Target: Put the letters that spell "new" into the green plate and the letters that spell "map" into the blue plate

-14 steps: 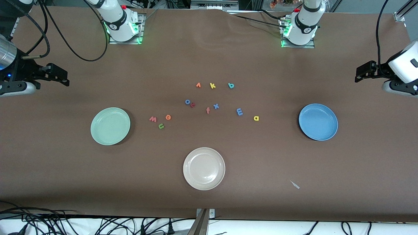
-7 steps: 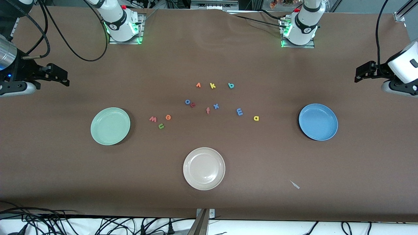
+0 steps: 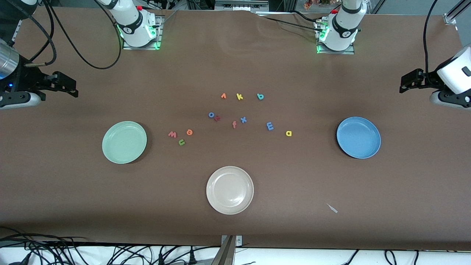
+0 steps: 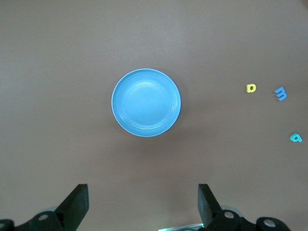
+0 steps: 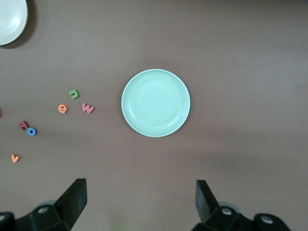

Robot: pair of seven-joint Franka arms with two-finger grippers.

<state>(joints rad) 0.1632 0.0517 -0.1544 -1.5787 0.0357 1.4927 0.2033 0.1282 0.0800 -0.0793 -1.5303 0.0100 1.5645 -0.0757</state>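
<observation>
While both arms waited raised at the table's ends, I saw the left pincer [image 4: 142, 204] spread wide above the blue plate [image 3: 358, 137] and the right pincer [image 5: 139, 202] wide above the green plate [image 3: 124, 142]. Both plates sat bare; "new" [image 3: 181, 136] and "map" [image 3: 274, 121] letters lay on the table [image 3: 235, 228] between them.

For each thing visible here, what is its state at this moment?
green plate: empty
blue plate: empty
cream plate: empty
"new" letters: on table, beside green plate
"map" letters: on table, unsorted
left pincer: open, empty, waiting
right pincer: open, empty, waiting
</observation>
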